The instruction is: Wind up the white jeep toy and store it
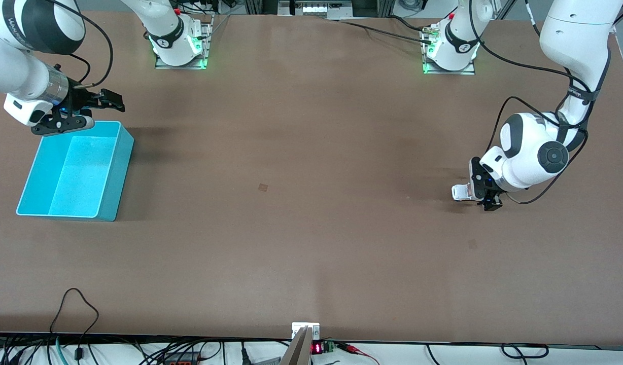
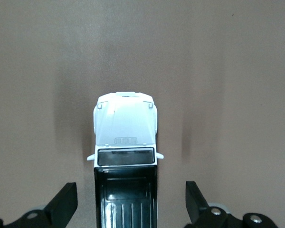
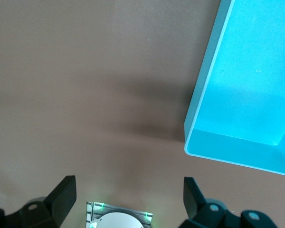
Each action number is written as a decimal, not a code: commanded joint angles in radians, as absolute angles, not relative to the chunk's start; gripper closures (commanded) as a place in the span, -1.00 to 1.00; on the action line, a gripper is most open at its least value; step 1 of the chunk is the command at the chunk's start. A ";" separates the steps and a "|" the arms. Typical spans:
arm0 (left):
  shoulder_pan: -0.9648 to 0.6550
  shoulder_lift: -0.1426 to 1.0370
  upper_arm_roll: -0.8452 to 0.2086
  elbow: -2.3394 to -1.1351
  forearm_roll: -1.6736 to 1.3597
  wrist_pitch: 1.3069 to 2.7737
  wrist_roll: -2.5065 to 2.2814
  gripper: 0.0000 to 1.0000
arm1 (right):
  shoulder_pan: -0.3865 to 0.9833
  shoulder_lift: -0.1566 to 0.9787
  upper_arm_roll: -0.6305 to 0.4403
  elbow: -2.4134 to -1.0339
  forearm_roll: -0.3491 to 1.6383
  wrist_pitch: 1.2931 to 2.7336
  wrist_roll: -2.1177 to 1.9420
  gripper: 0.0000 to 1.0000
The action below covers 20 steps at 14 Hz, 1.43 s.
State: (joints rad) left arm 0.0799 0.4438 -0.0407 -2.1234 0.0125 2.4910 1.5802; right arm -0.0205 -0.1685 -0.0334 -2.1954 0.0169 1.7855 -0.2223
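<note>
The white jeep toy [image 1: 460, 191] stands on the table at the left arm's end. In the left wrist view the jeep toy [image 2: 126, 156] shows its white hood and black roof panel. My left gripper [image 1: 486, 195] is low over the jeep's rear, open, with a finger on each side and a gap to each; in its own view the left gripper [image 2: 130, 204] straddles the black roof. My right gripper [image 1: 106, 104] is open and empty, up in the air over the table beside the turquoise bin [image 1: 111, 167], by the bin's edge farthest from the front camera.
The turquoise bin [image 3: 199, 118] has nothing in it and stands at the right arm's end of the table. The arm bases [image 1: 179, 43] sit along the table edge farthest from the front camera. Cables lie along the nearest edge.
</note>
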 commanded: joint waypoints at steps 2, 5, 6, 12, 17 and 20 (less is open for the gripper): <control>0.089 0.442 -0.044 -2.128 0.032 2.505 1.612 -0.93 | -0.017 -0.189 -0.029 -2.212 0.006 1.798 -0.216 -1.00; 0.089 0.446 -0.044 -2.138 0.032 2.526 1.617 -0.73 | -0.017 -0.187 -0.017 -2.209 0.006 1.796 -0.218 -1.00; 0.089 0.446 -0.044 -2.138 0.032 2.526 1.617 -0.71 | -0.017 -0.189 -0.015 -2.209 0.006 1.792 -0.218 -1.00; 0.092 0.446 -0.044 -2.140 0.032 2.526 1.617 -0.55 | -0.025 -0.181 -0.018 -2.204 0.006 1.786 -0.229 -1.00; 0.092 0.446 -0.044 -2.140 0.032 2.526 1.617 -0.04 | -0.026 -0.181 -0.020 -2.203 0.006 1.786 -0.230 -1.00; 0.092 0.446 -0.044 -2.140 0.032 2.526 1.618 0.17 | -0.026 -0.181 -0.020 -2.201 0.006 1.786 -0.230 -1.00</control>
